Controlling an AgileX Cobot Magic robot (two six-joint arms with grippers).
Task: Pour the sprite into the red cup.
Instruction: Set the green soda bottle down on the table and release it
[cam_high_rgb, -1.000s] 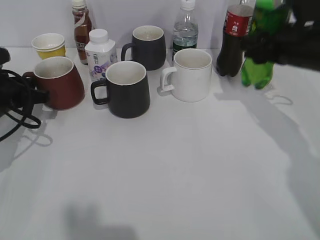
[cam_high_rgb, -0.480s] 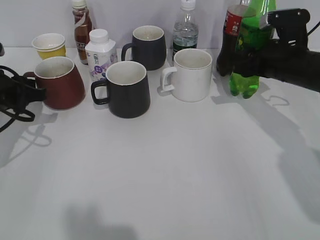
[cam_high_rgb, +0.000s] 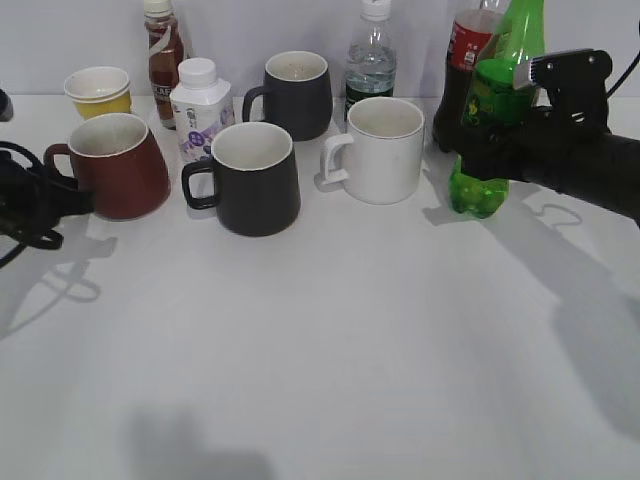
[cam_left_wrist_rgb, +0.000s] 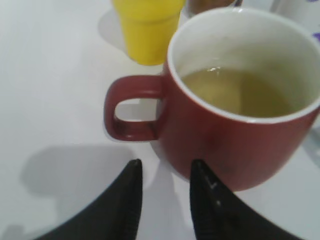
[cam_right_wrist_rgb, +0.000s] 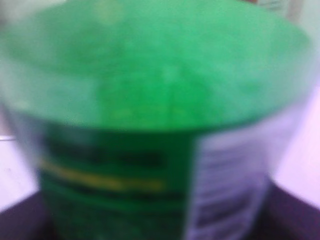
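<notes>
Right gripper (cam_high_rgb: 487, 150): clamped on the sprite (cam_high_rgb: 492, 110) at mid-body; bottle lowered to the table (cam_high_rgb: 350, 330), leaning slightly, neck toward top of frame, base in front of the cola bottle (cam_high_rgb: 466, 70) and right of the white mug (cam_high_rgb: 380, 150). Right wrist view: filled with blurred green plastic and label of the sprite (cam_right_wrist_rgb: 150, 120); fingers barely discernible as dark shapes at the lower corners.

Left gripper (cam_left_wrist_rgb: 162, 200): parted narrowly, holding nothing; two dark fingers (cam_left_wrist_rgb: 127, 200) pointing at the red cup (cam_left_wrist_rgb: 240, 110), tips just short of the cup wall below the handle; contact not clear. In the exterior view, left gripper (cam_high_rgb: 70, 200) low at the left edge, beside the red cup (cam_high_rgb: 115, 165).

Red cup: upright on the table, far left of the row, handle toward the left gripper, off-white inside with a pale yellowish tint at the bottom.

Yellow paper cup (cam_left_wrist_rgb: 147, 27): just behind the red cup.

Black mug (cam_high_rgb: 250, 178): centre front, right of the red cup.
Second black mug (cam_high_rgb: 292, 95): behind it.
Small white carton bottle (cam_high_rgb: 198, 105), brown drink bottle (cam_high_rgb: 164, 55), clear water bottle (cam_high_rgb: 371, 55): back row.
</notes>
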